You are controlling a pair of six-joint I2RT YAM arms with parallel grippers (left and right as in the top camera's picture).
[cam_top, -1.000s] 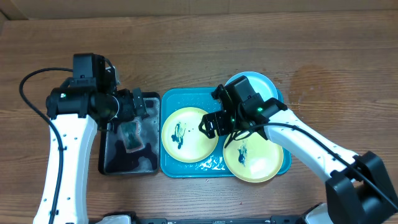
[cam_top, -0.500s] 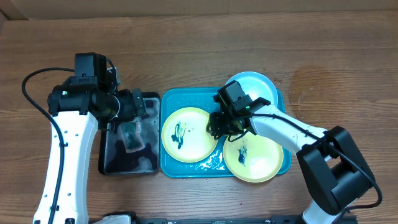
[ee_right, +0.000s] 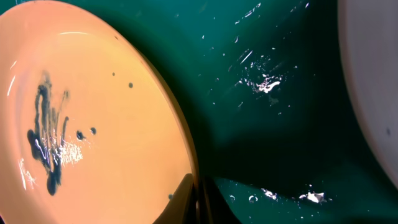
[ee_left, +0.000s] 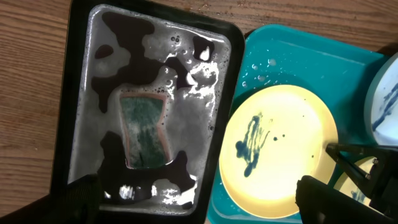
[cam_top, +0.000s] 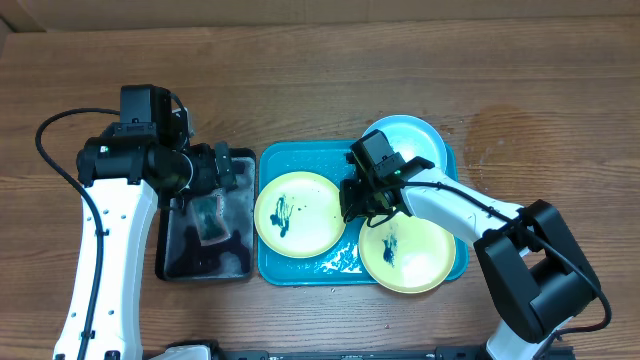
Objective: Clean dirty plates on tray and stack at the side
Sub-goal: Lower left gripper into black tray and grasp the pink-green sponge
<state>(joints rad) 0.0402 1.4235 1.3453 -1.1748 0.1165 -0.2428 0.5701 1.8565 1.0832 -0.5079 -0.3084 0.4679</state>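
The yellow plate with the dark green smear lies at the left end of the tray, its far edge reaching out over the tray's left rim toward the black tray. My right gripper is closed down thin on the plate's right rim; in the wrist view the two tips meet right at the rim's edge, with a shadow under the plate there, so I judge that side is raised a little off the wet tray.

The pinch is shallow and the plastic is wet, so I would hold firm and keep the plate steady and tilted up for wiping, not swing it. The second yellow plate lies just beside my wrist and the blue plate behind it, both close enough to nudge if I twist.

My left gripper hangs wide open and holds nothing, above the soapy black tray where the sponge lies flat. It should drop straight onto the sponge, grip it across its short sides, then bring it to the smear.
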